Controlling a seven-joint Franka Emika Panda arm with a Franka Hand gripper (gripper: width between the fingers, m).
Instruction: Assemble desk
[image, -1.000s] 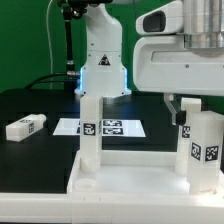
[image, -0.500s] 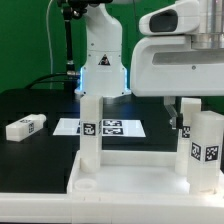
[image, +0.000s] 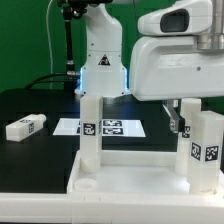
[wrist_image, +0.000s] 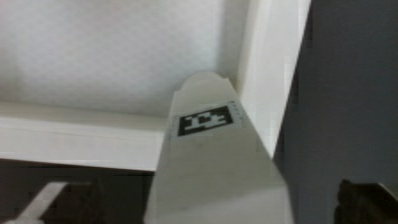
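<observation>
The white tabletop (image: 130, 180) lies in front with its raised rim up. Three white tagged legs stand upright in it: one towards the exterior view's left (image: 91, 130), two at its right (image: 206, 148). My gripper (image: 188, 116) hangs at the top of a right leg, one dark finger (image: 177, 114) showing beside it. In the wrist view the leg (wrist_image: 214, 150) runs between my gripper's (wrist_image: 210, 205) dark fingers (wrist_image: 365, 203), with a gap on both sides. The jaws stand open around the leg. A fourth leg (image: 25, 127) lies loose on the black table at the left.
The marker board (image: 112, 127) lies flat behind the tabletop. The robot's white base (image: 102, 60) stands at the back. The black table (image: 40, 150) meets a green backdrop behind.
My hand has turned in place over a right leg. All three upright legs, the tabletop and the loose leg have stayed put.
</observation>
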